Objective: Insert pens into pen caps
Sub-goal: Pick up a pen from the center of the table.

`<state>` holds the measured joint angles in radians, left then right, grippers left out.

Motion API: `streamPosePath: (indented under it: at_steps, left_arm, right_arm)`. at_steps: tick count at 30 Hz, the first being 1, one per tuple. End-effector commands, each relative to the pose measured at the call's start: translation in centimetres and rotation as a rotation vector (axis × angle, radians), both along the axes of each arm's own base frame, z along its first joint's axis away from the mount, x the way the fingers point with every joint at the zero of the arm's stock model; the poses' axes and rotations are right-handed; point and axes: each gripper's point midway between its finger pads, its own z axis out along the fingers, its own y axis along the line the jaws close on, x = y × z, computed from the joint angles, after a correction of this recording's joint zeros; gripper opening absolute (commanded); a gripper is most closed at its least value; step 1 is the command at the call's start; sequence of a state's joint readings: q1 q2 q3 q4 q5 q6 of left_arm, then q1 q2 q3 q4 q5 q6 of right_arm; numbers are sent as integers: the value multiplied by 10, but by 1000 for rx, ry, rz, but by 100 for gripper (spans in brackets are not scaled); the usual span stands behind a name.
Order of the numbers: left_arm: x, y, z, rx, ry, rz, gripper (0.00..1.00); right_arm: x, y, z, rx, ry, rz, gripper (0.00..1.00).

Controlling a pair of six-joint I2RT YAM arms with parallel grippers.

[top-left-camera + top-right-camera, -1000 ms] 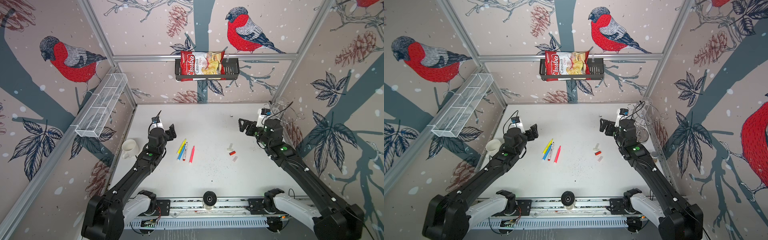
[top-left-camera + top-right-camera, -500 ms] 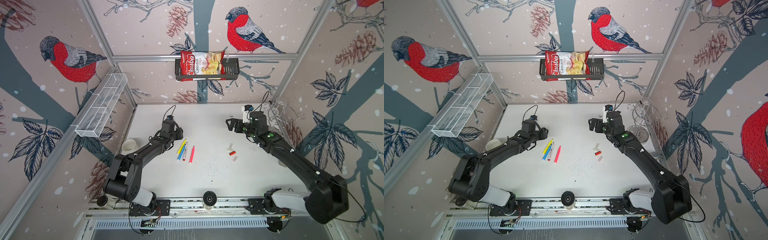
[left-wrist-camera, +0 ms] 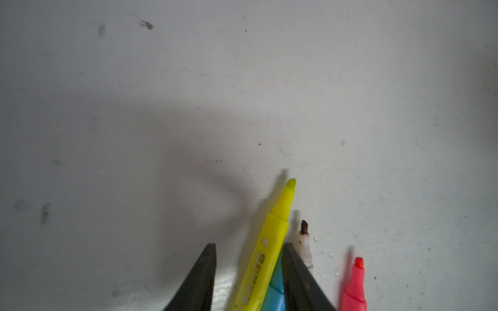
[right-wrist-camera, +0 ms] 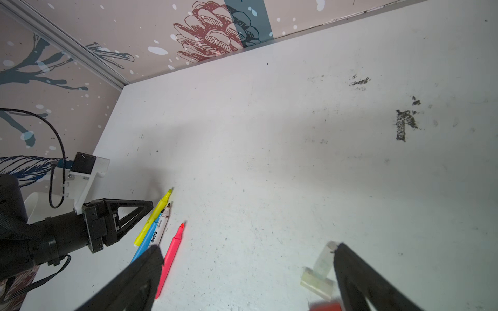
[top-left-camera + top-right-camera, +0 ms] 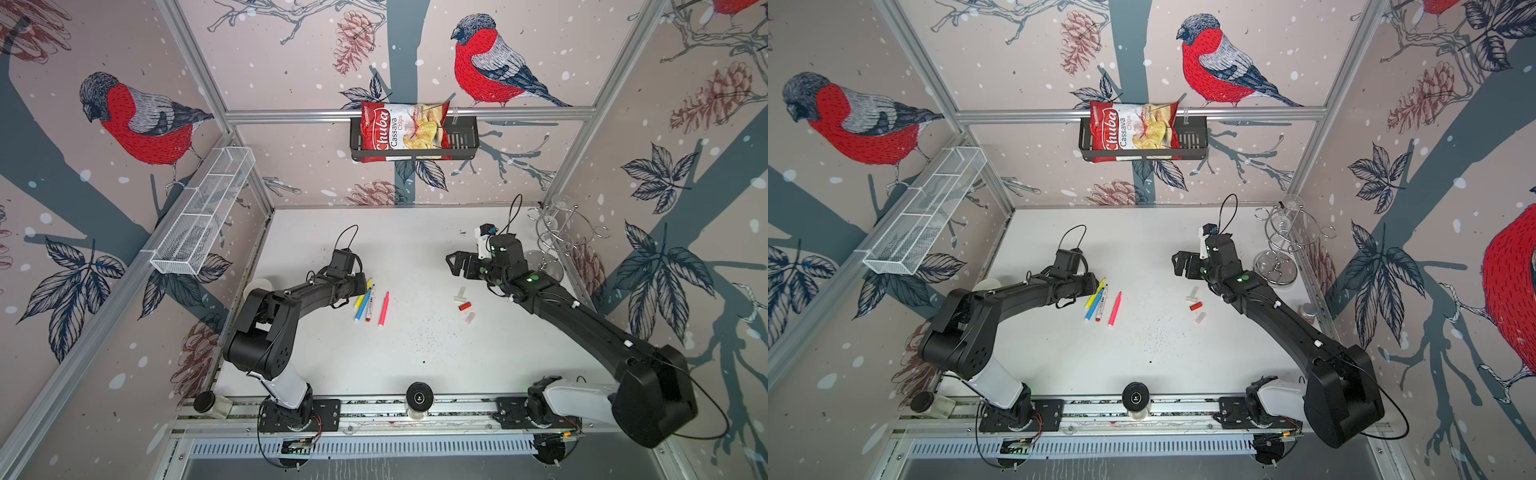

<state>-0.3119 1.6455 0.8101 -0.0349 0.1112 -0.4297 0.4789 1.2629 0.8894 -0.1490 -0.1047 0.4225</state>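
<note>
Four pens lie side by side left of the table's middle: yellow (image 5: 361, 296), blue (image 5: 362, 306), white-bodied (image 5: 370, 303) and neon pink (image 5: 383, 308). My left gripper (image 3: 250, 245) is low over their tips. The yellow pen (image 3: 272, 242) lies between its narrowed jaws, with a gap showing on one side, and the blue pen (image 3: 276, 293) lies beside it. The pen caps lie to the right: a translucent pair (image 5: 460, 293), a red one (image 5: 466, 306) and another translucent one (image 5: 470, 318). My right gripper (image 5: 453, 264) hangs wide open just behind them, holding nothing.
A white cup (image 5: 257, 286) stands at the left table edge behind my left arm. A wire glass rack (image 5: 557, 232) fills the back right corner. A mesh basket (image 5: 203, 216) hangs on the left wall and a chips bag (image 5: 403, 131) on the back wall.
My left gripper has come down to the pens and its jaws have narrowed around the yellow pen. My right gripper has moved left toward the caps, still wide open.
</note>
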Motion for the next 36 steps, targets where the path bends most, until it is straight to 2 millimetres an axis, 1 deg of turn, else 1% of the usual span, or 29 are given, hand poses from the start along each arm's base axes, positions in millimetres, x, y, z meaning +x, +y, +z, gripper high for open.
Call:
streamPosePath:
  at_steps: [1, 7, 8, 20, 30, 36]
  left_arm:
    - [-5, -3, 1, -25, 1, -10, 42]
    - [-16, 1, -6, -13, 23, -7, 42]
    - [-17, 2, -7, -13, 23, -3, 42]
    - [-24, 6, -11, 59, 35, -2, 40]
    - [-22, 3, -11, 119, 36, -16, 38]
    - [-22, 3, -18, 151, 57, -18, 36]
  right_arm:
    - [0, 3, 2, 22, -13, -1, 100]
    - [-4, 4, -7, 23, 1, -6, 100]
    - [-6, 3, 1, 33, -20, -8, 100]
    - [-13, 0, -12, 18, -4, -30, 100]
    - [-12, -2, -16, 10, -1, -41, 100]
    - [-13, -1, -20, 11, 8, -38, 100]
